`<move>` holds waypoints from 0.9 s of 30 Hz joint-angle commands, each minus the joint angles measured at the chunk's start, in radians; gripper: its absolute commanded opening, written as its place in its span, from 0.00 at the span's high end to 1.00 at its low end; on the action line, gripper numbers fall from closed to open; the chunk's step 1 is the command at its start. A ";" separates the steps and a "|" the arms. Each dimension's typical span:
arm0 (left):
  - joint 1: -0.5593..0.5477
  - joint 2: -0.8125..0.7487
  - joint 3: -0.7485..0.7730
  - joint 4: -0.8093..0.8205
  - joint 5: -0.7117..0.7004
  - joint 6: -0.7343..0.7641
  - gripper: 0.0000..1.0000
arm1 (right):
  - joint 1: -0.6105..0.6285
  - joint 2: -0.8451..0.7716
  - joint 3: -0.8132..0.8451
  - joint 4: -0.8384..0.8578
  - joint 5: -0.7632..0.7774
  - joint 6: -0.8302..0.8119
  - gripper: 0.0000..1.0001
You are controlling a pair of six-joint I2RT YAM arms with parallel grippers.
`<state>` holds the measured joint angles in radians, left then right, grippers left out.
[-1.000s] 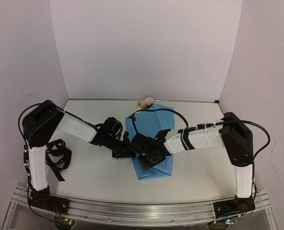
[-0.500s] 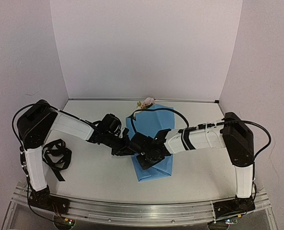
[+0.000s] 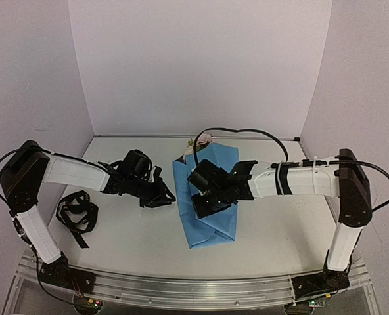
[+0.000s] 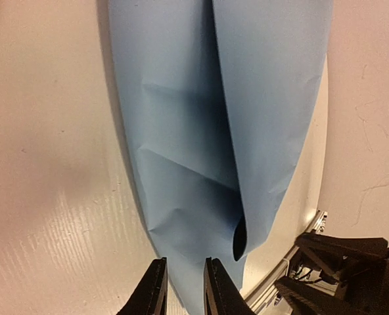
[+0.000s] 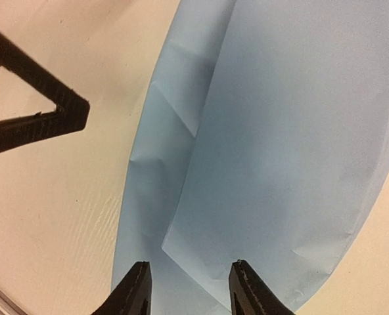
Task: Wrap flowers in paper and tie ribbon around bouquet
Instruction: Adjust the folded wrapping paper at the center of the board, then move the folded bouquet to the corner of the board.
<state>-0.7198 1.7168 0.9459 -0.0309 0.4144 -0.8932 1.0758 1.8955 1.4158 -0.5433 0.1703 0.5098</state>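
**Item 1: the paper** [image 3: 211, 226]. Light blue sheet, folded lengthwise into a long bundle that lies flat at mid-table [image 3: 129, 236], with its narrow end towards the arms. 2 overlapping flaps meet along a seam on top, and creases run across them.
Handling (judged): very light, thin and springy. The flaps will likely lift open if let go, and a hard pinch will leave a dent. It will also slide easily on the smooth top. The best hold is a flap edge or the narrow waist, not the flat face.

**Item 2: the flowers** [image 3: 203, 139]. Only a few pale heads and some leaves show, at the far end of the bundle.
Handling (judged): soft and easily crushed. Take them through the paper, low on the stems.

**Item 3: the ribbon** [image 3: 76, 211]. Black, lying in a loose heap at the left of the table, well apart from the bundle and not yet tied on.
Handling (judged): limp and prone to tangle. Take it by a free end.

**Item 4: left gripper** [image 4: 184, 269]. The claw stands a narrow gap apart with nothing in it. It is just beside the bundle's left edge.

**Item 5: right gripper** [image 5: 189, 269]. The claw is spread wider and holds nothing. It hangs over the middle of the bundle.

**Not determinable:**
- The stems are wholly inside the wrap.
- The navy face of the sheet is unseen.
- Only one end of the ribbon can be picked out in the heap.
- The top view does not show whether the right fingers touch the paper.
- The dark slot [image 4: 239, 237] at the fold shows nothing within.
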 commanded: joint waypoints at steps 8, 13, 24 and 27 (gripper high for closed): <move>0.065 -0.034 -0.033 -0.031 -0.098 -0.005 0.71 | -0.115 -0.156 -0.089 0.012 -0.023 0.068 0.34; 0.062 0.069 0.045 -0.019 -0.067 0.025 0.72 | -0.192 -0.209 -0.165 0.056 -0.031 0.102 0.29; 0.032 0.275 0.227 -0.025 -0.060 0.019 0.71 | -0.292 -0.301 -0.290 0.118 -0.072 0.133 0.27; 0.026 0.314 0.269 -0.035 -0.055 0.019 0.72 | -0.304 -0.319 -0.314 0.127 -0.078 0.133 0.27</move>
<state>-0.6861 1.9885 1.1375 -0.0621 0.3523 -0.8819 0.7843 1.6283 1.1277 -0.4495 0.1030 0.6324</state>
